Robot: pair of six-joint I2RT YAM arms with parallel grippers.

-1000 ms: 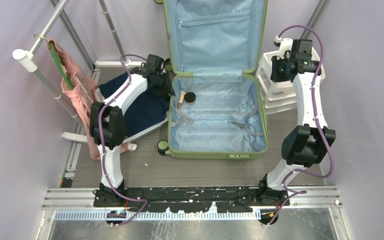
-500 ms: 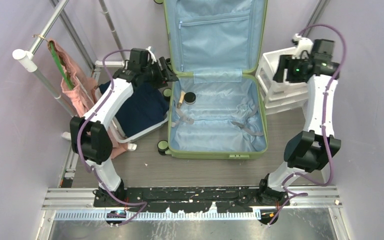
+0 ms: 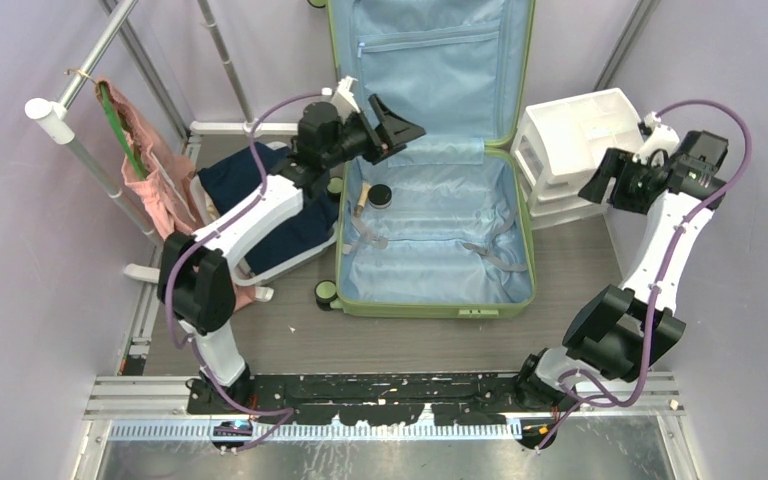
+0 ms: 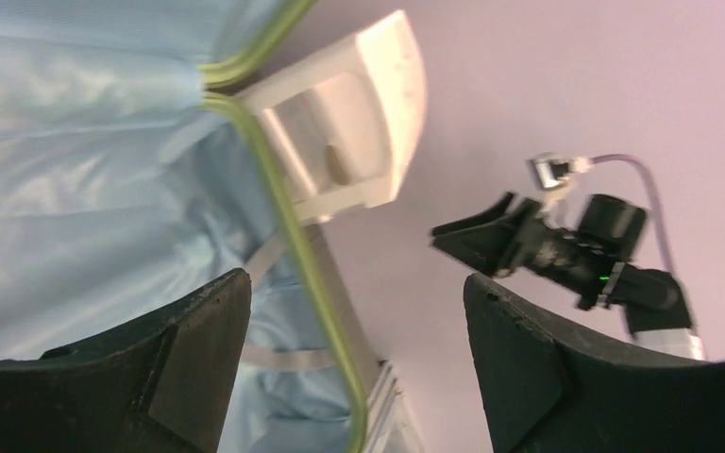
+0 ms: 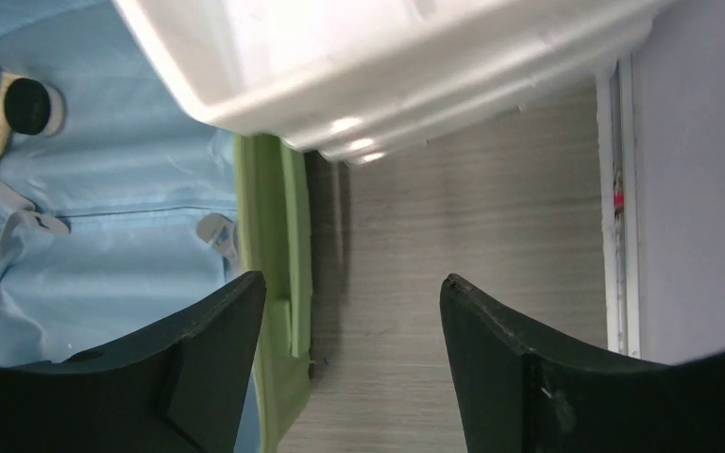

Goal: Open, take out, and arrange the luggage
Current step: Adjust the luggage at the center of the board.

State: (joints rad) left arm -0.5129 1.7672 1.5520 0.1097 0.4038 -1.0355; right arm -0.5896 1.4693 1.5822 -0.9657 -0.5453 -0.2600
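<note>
Luggage (image 3: 440,250) lies open at top centre of the overhead frame, lid raised. Left hand (image 4: 354,283) spread wide, empty, over its left hinge corner. Right hand (image 5: 351,283) spread wide, empty, right of drawer unit (image 3: 570,130).

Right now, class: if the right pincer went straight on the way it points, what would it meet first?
Probably the grey floor, in the strip between the luggage and the white drawer unit. The right pincer frames mostly floor, though depth is unclear.
</note>
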